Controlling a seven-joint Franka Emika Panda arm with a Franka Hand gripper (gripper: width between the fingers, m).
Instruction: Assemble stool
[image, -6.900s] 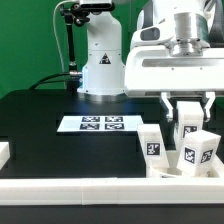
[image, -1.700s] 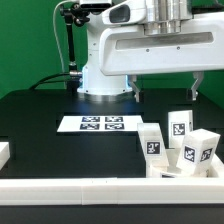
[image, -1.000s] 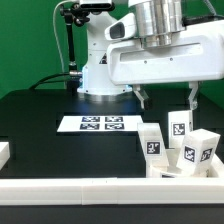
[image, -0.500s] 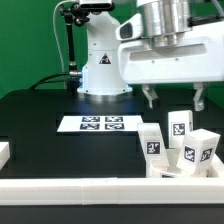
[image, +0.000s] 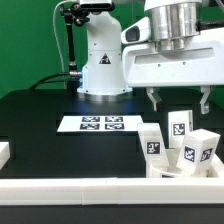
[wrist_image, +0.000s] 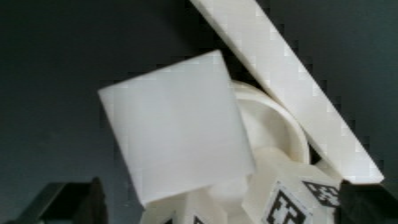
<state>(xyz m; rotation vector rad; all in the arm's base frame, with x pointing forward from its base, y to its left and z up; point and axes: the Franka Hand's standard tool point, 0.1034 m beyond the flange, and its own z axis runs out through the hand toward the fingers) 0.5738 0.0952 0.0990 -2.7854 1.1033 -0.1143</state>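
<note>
The stool parts are sitting bunched in the near corner of the black table (image: 40, 140) on the exterior view's right, tucked against the white rail (image: 90, 188) that is running along the near edge. Three small blocky white legs are standing there close together: one leg (image: 151, 142) nearest the middle of the table, a second leg (image: 179, 127) farther back, and a third leg (image: 197, 151) nearest the right edge, tilting slightly. Each is showing a black-and-white square tag on the face turned toward the camera. The round seat (wrist_image: 267, 125) is showing in the wrist view, as a pale curved rim partly hidden behind a flat white block face; in the exterior view its white rim is partly showing low between the legs. The gripper (image: 180, 98) is hanging above the legs with its two fingers (image: 154, 98) spread wide, holding nothing and touching none of the parts. The marker board (image: 98, 124) is lying flat farther left, well apart from the legs, in front of the arm's white base (image: 100, 60).
</note>
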